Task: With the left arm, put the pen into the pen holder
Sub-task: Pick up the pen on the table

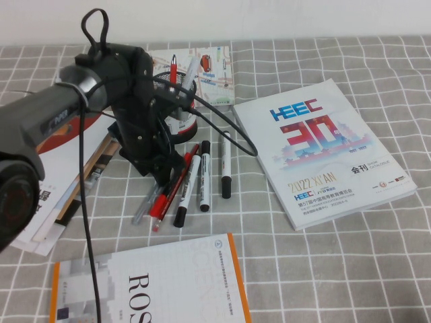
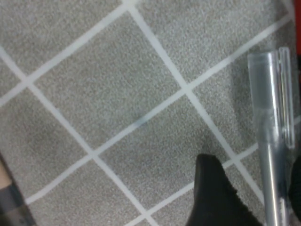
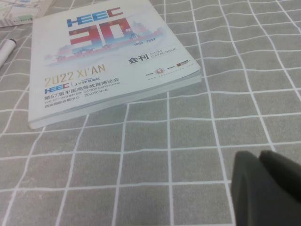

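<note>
Several pens lie on the checked cloth in front of the black mesh pen holder, which has a red band and holds a red pen and a white one. My left gripper is down at the cloth among the pens, just in front of the holder. In the left wrist view the left gripper is open. A clear grey pen lies between one dark finger and the other at the frame's edge. That pen's end shows in the high view. My right gripper is shut and empty, raised over the cloth.
A red pen and three white markers lie beside the left gripper. A HEEC catalogue lies to the right and shows in the right wrist view. An orange-edged book lies in front, stacked papers at left, a box behind.
</note>
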Tool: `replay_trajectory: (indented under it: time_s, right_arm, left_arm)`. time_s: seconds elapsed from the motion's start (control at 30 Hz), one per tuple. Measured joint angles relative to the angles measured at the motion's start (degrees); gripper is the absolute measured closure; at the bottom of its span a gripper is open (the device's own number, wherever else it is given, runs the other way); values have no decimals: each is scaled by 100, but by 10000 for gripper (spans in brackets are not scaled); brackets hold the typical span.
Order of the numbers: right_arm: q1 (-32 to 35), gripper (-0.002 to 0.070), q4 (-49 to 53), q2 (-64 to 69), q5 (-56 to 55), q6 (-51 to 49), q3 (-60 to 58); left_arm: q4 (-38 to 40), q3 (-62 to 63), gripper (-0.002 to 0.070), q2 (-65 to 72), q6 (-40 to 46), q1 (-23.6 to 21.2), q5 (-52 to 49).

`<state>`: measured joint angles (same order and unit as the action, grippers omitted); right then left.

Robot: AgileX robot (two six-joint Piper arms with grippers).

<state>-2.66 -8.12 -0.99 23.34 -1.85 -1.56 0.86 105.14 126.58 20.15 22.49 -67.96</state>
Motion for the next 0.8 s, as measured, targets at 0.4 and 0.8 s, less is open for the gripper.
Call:
replay_trajectory:
  time_s: [0.4,0.8]
  right_arm:
    - [0,692,0,0,0,0,0]
    - [0,691,0,0,0,0,0]
  left_arm:
    - [21,40,370,101,-10,0,-53]
    - [-86,94,617,173,-146,0,-87]
